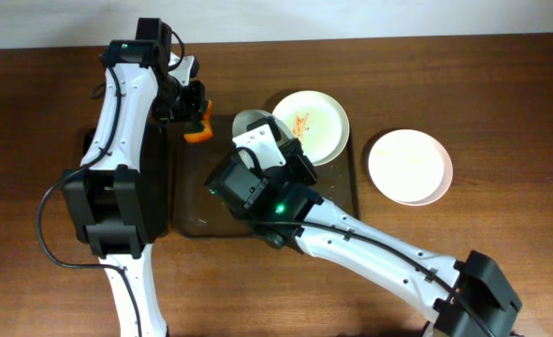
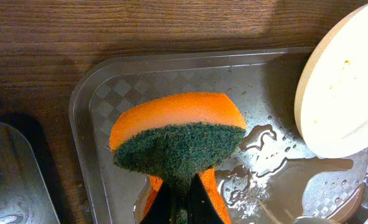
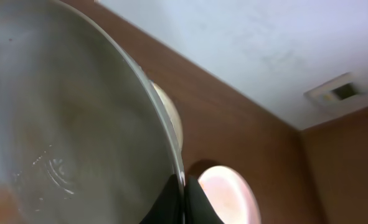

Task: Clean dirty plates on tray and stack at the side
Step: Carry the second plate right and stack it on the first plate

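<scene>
My left gripper is shut on an orange sponge with a green scouring face, held just above the wet brown tray near its far left corner. My right gripper is shut on the rim of the pale mint plate, holding it tilted over the tray; in the overhead view the plate peeks out behind the wrist. A white plate with orange-red streaks rests on the tray's far right corner. A clean white plate lies on the table to the right.
A narrow black tray lies left of the brown tray, under my left arm. Water pools on the brown tray's floor. My right arm crosses the table from the near right. The table's back edge meets a white wall.
</scene>
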`<state>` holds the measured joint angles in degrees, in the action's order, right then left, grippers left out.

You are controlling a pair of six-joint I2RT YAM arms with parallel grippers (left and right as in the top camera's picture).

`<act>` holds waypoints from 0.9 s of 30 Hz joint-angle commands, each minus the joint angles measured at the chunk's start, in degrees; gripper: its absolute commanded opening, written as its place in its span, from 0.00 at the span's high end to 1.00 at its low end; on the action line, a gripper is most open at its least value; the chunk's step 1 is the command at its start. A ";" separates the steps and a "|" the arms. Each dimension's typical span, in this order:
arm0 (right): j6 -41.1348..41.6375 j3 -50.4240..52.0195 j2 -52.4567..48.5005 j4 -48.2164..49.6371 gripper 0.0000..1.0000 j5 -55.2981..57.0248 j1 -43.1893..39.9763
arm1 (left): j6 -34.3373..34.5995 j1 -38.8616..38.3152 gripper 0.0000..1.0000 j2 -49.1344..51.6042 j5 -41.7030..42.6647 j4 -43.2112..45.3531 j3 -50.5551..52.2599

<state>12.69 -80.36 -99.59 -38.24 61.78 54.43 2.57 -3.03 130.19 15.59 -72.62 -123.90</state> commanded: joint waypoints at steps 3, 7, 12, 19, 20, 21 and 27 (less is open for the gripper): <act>-0.42 -0.33 -0.15 0.48 0.96 7.91 1.16 | -1.11 0.31 1.00 -0.55 -0.42 0.11 -0.85; 0.04 -0.33 -0.15 -0.07 0.96 0.76 1.05 | -1.11 0.31 1.00 -0.55 -0.42 0.07 -0.85; 11.15 -0.33 -0.13 -5.81 0.96 -24.22 -2.93 | -1.11 0.37 1.00 -0.55 -0.44 0.09 -0.85; 11.98 -0.33 2.86 -6.21 0.96 -59.67 -25.20 | -1.11 0.35 1.00 -0.55 -0.42 0.07 -0.85; 11.98 -0.33 3.10 -6.43 0.96 -62.03 -28.72 | -1.11 0.35 1.00 -0.55 -0.42 0.00 -0.85; 11.96 -0.33 3.15 -7.02 0.96 -64.57 -33.18 | -1.11 0.35 1.00 -0.55 -0.42 -0.07 -0.85; 11.56 0.48 2.40 -12.87 0.96 -66.88 -57.00 | -1.11 0.35 1.00 -0.55 -0.42 0.17 -0.85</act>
<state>24.05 -80.36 -98.74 -49.91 -1.87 3.99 2.57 -3.03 130.19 15.38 -72.64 -123.90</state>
